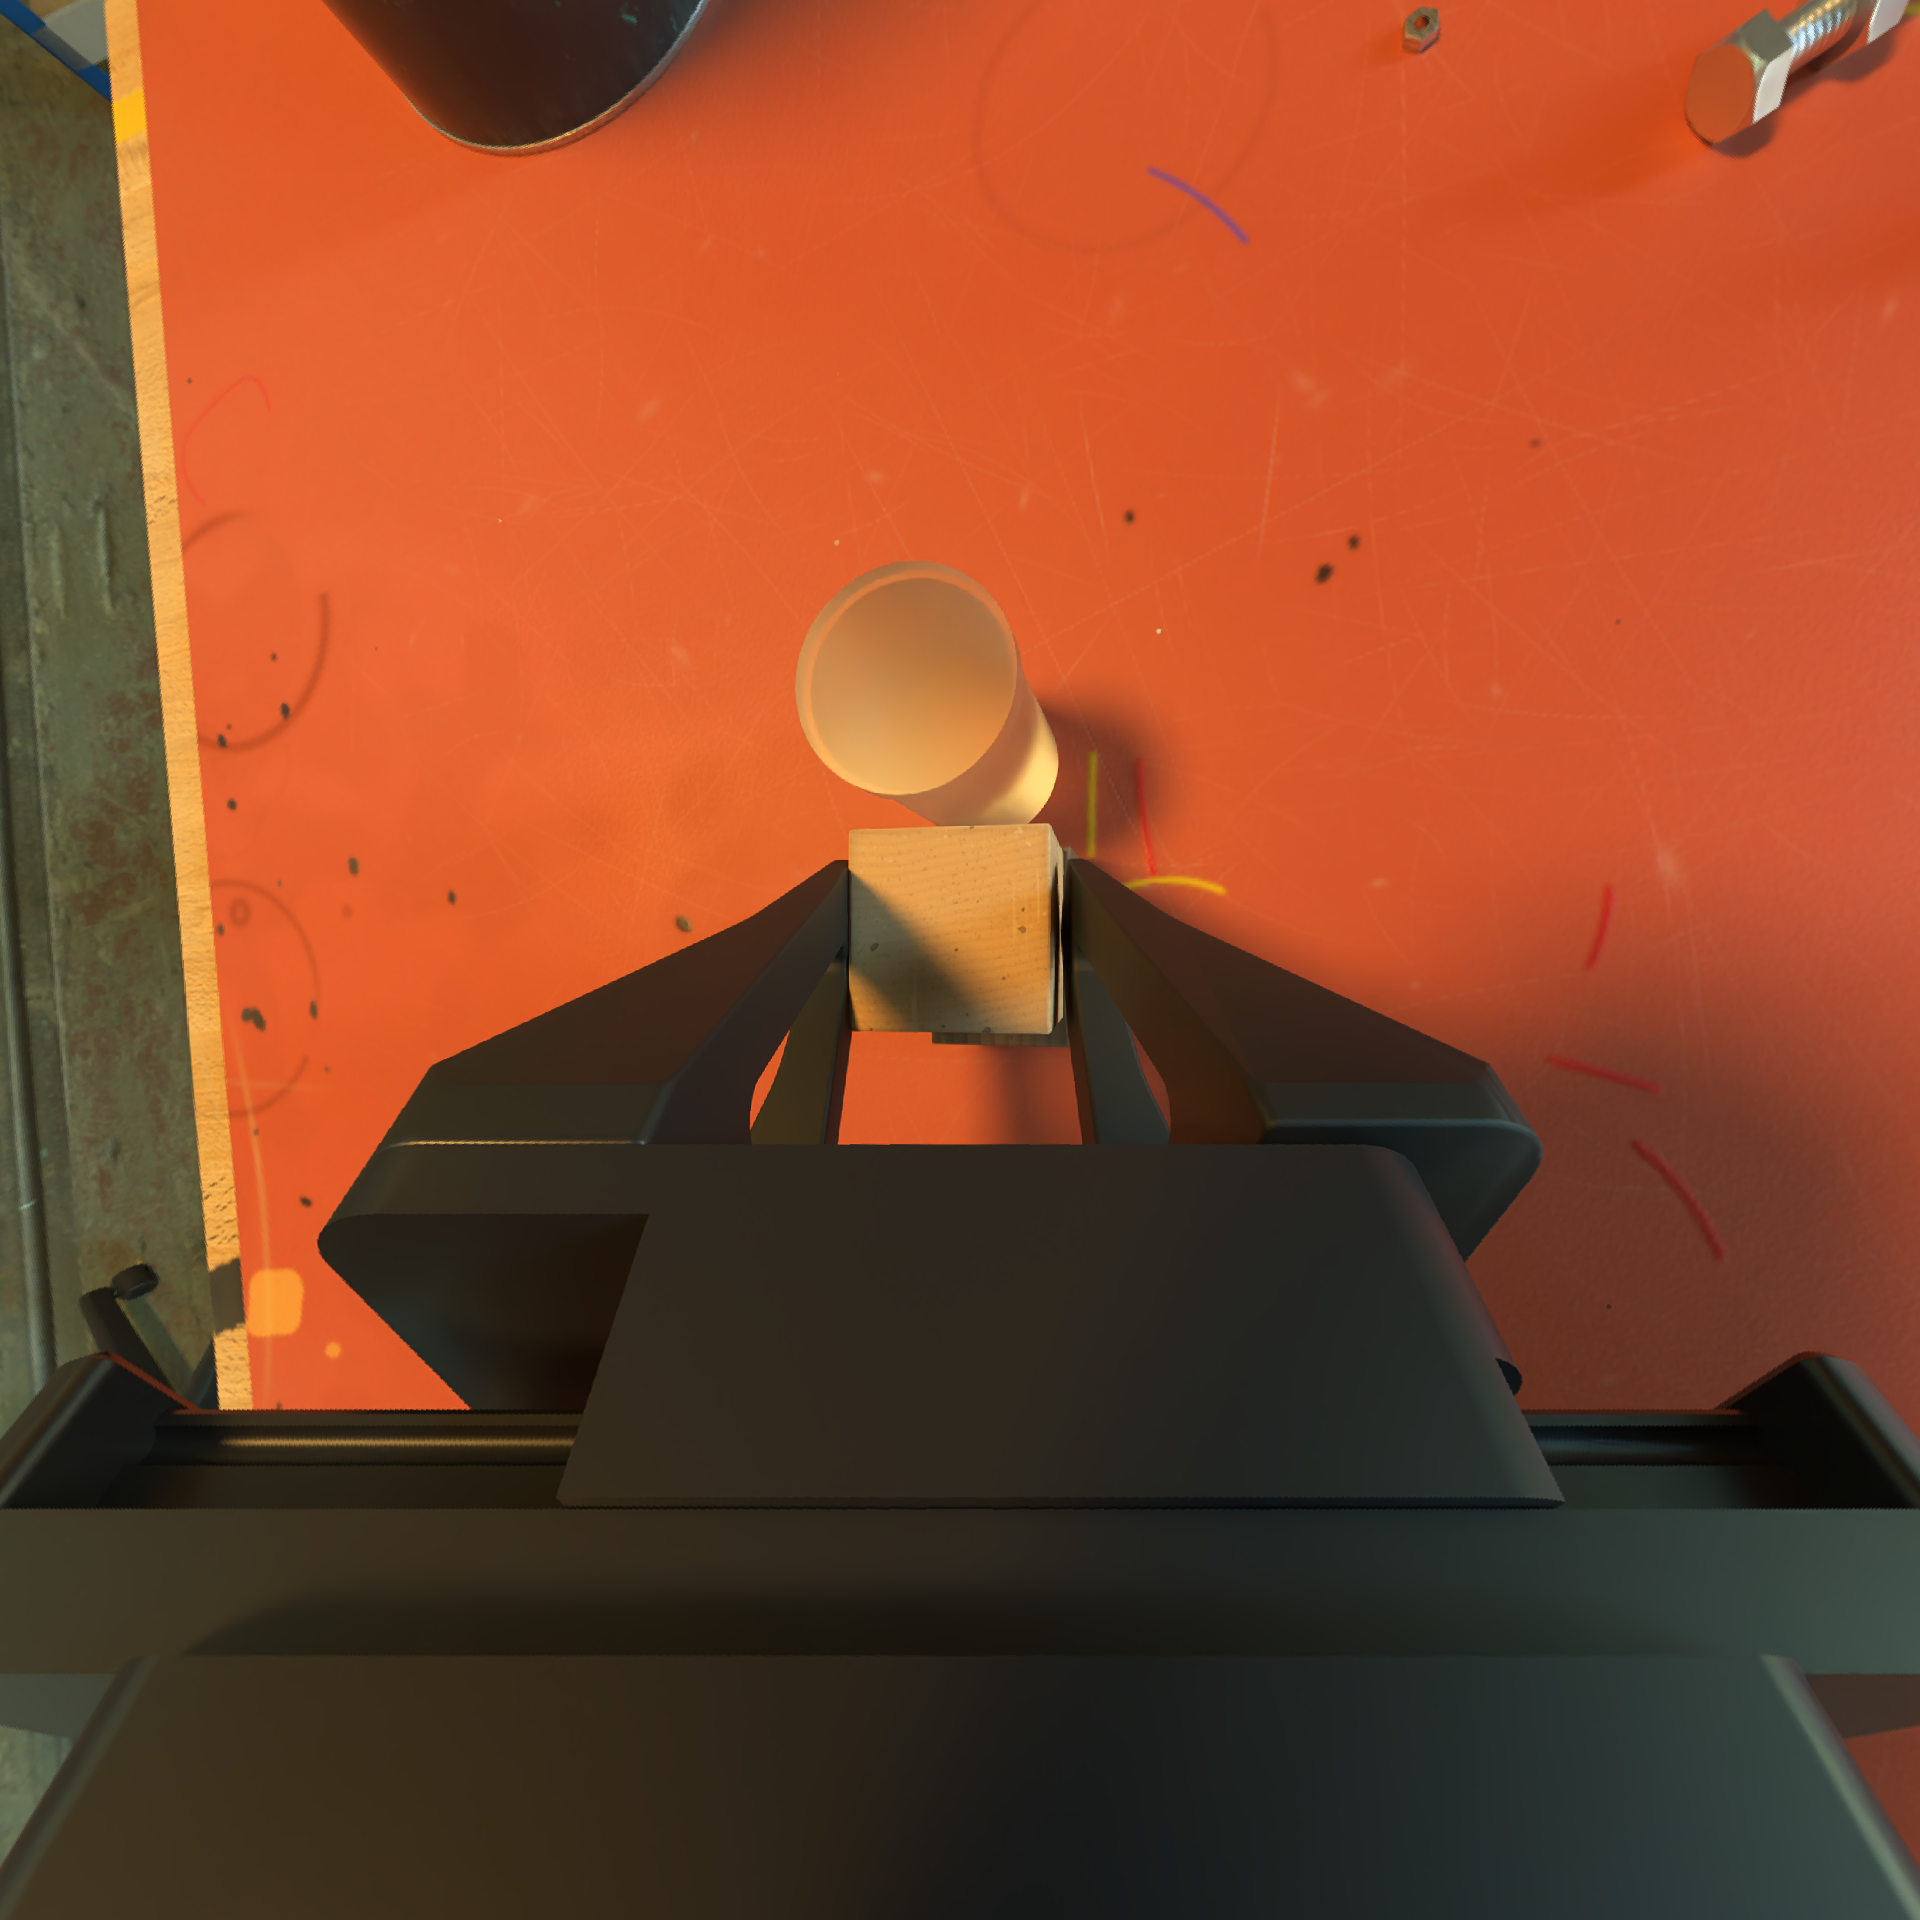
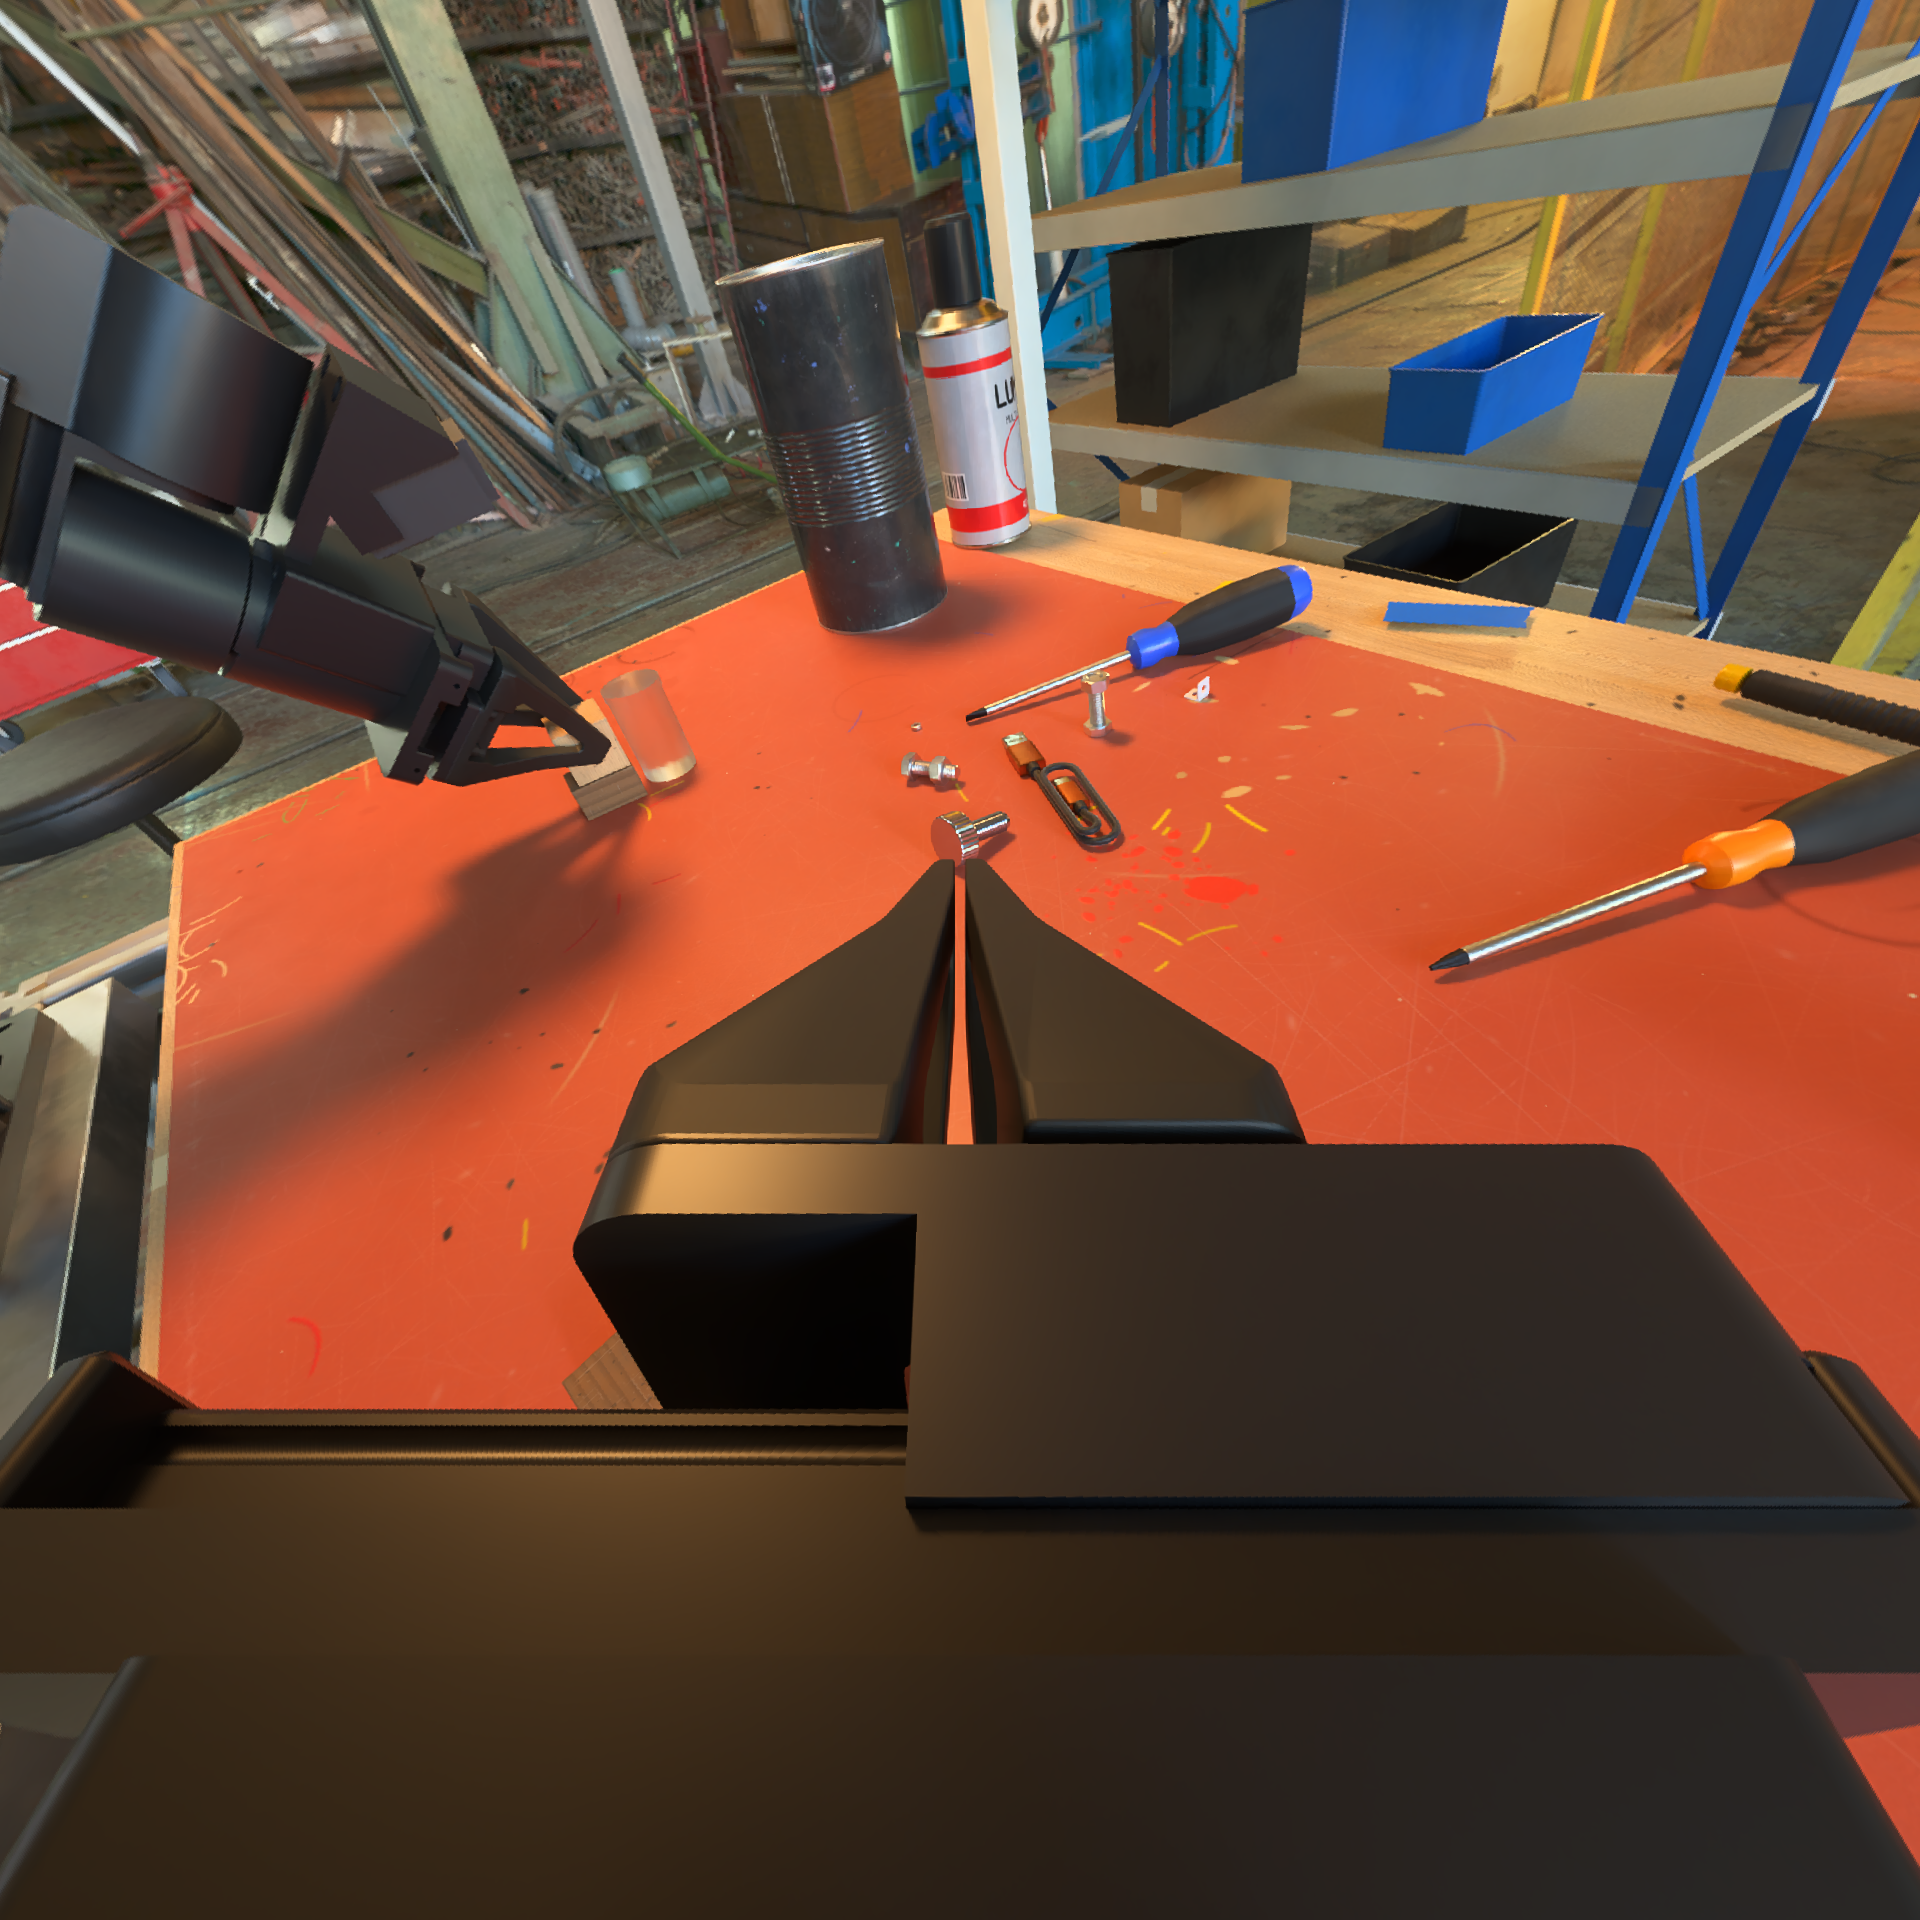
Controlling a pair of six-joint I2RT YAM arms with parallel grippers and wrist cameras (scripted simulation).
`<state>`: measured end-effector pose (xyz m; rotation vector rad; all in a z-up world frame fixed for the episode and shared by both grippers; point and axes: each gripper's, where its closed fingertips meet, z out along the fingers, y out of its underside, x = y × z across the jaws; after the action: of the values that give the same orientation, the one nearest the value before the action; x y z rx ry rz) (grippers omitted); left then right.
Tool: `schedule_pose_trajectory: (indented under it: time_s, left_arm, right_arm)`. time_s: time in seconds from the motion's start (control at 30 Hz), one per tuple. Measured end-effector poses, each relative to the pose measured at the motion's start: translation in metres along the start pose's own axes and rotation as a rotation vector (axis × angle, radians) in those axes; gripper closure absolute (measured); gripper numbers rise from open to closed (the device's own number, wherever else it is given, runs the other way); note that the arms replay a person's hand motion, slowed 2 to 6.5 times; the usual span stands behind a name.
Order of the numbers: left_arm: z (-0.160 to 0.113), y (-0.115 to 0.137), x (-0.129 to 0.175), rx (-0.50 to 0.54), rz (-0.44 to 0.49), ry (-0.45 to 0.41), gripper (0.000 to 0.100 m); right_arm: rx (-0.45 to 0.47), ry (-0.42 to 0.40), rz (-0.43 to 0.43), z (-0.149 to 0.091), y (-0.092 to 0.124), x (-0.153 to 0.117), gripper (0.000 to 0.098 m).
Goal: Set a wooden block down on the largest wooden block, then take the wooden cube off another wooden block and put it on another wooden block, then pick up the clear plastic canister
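My left gripper (image 1: 956, 883) is shut on a light wooden cube (image 1: 951, 930), seen from above. A darker wooden block (image 1: 977, 1037) peeks out just under the cube; I cannot tell if they touch. The clear plastic canister (image 1: 914, 691) stands right beyond the cube. In the right wrist view the left gripper (image 2: 582, 743) holds the cube (image 2: 594, 719) over the dark block (image 2: 613, 795), with the canister (image 2: 649, 727) beside them. My right gripper (image 2: 958, 868) is shut and empty above the orange mat. Another wooden block (image 2: 608, 1382) is partly hidden behind it.
A tall dark metal can (image 2: 842, 436) and a spray can (image 2: 977, 416) stand at the back. A blue-handled screwdriver (image 2: 1195, 629), an orange-handled screwdriver (image 2: 1704, 868), bolts (image 2: 966, 831), and a clip (image 2: 1070, 805) lie mid-table. The table's edge (image 1: 166, 623) runs along the left.
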<state>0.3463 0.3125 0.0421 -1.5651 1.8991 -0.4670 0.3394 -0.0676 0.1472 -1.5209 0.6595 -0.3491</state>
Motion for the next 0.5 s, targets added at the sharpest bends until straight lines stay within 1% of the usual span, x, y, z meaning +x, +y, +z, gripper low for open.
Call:
schedule_pose_trajectory:
  time_s: [0.13,0.27,0.4,0.5]
  left_arm:
    - [-0.007,0.001,-0.001,-0.008,0.009,0.000,0.067]
    - [-0.027,-0.007,-0.007,0.022,0.009,-0.007,0.067]
    - [-0.059,-0.029,-0.007,0.106,0.033,0.000,0.067]
    - [-0.091,-0.052,0.010,0.208,0.086,0.057,0.067]
  right_arm:
    - [-0.005,-0.001,-0.009,0.000,0.001,0.000,0.0963]
    - [-0.009,-0.002,-0.021,0.001,0.002,0.000,0.0963]
    - [-0.010,-0.008,-0.028,0.001,0.002,-0.001,0.0960]
    - [-0.010,-0.020,-0.032,0.001,0.002,-0.004,0.0955]
